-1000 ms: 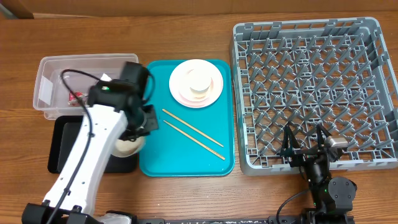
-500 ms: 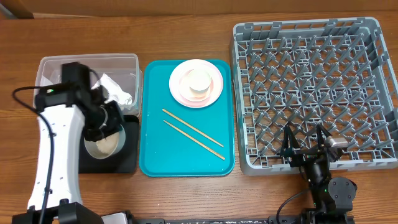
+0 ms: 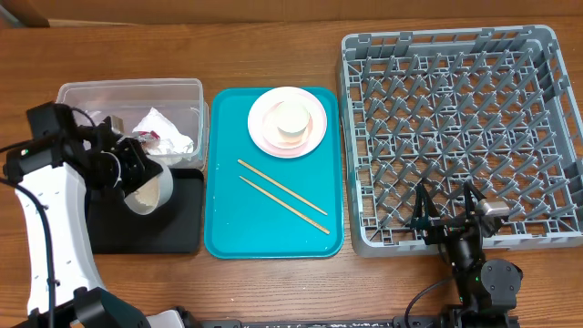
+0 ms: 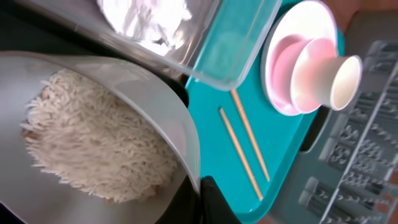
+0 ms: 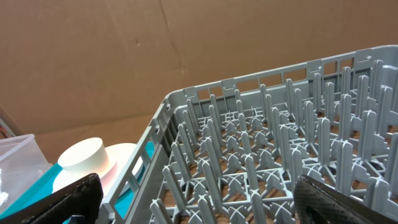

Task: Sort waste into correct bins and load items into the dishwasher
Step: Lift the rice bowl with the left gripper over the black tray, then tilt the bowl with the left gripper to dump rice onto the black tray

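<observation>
- The left hand is clenched on the rim of a small pale bowl and holds it tipped steeply on its side above the far middle part of the black tray.
- In the left wrist view the rice lies heaped against the lower inside wall of the bowl; two dark fingers show at its rim.
- The clear tub stands just behind the black tray, with the crumpled white napkin inside it.
- The teal tray lies between the bins and the dish rack on the wooden tabletop.
- At the far end of the teal tray sits the pale pink plate, with the white cup stacked on it.
- The two chopsticks lie side by side, slantwise, in the middle of the teal tray.
- The right hand rests at the near wall of the dish rack, its fingers spread apart and grasping nothing.
</observation>
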Available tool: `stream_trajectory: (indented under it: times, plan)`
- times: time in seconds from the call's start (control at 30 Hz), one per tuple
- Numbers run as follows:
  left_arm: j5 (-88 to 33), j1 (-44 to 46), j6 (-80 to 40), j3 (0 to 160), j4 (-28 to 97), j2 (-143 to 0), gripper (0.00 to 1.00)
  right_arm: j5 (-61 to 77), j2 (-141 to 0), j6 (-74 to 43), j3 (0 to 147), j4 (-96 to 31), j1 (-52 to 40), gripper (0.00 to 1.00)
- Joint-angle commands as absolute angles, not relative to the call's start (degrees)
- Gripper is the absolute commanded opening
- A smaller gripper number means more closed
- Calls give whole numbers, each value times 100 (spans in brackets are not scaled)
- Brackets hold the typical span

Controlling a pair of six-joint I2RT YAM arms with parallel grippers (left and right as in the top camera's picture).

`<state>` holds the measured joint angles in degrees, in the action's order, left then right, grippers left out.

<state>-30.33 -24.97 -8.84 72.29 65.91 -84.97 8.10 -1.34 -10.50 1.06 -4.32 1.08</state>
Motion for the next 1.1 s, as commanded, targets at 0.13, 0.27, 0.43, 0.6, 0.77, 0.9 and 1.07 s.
stream_trajectory:
  times: [0.13, 0.27, 0.43, 0.6, 0.77, 0.9, 1.07]
  plan:
    - [-4425, -3030, -696, 6519, 5850, -8388, 4, 794, -132, -1074, 45, -397, 121, 100]
    - [-5343, -3483, -388, 6169, 5494, -8388, 4, 794, -132, -1074, 45, -397, 121, 100]
    - [-6003, -4097, 121, 5970, 5553, -8388, 4, 794, -132, -1074, 45, -399, 121, 100]
    - [-6617, -4609, 659, 5826, 5710, -8388, 4, 794, -132, -1074, 45, -399, 121, 100]
    - [-7244, -4930, 1063, 5564, 5710, -8388, 4, 794, -132, -1074, 45, -397, 121, 100]
    - [-7319, -5120, 1256, 5374, 5675, -8388, 4, 797, -132, -1074, 45, -399, 121, 100]
    - [-7780, -5483, 1706, 5175, 5673, -8388, 4, 797, -132, -1074, 45, -397, 121, 100]
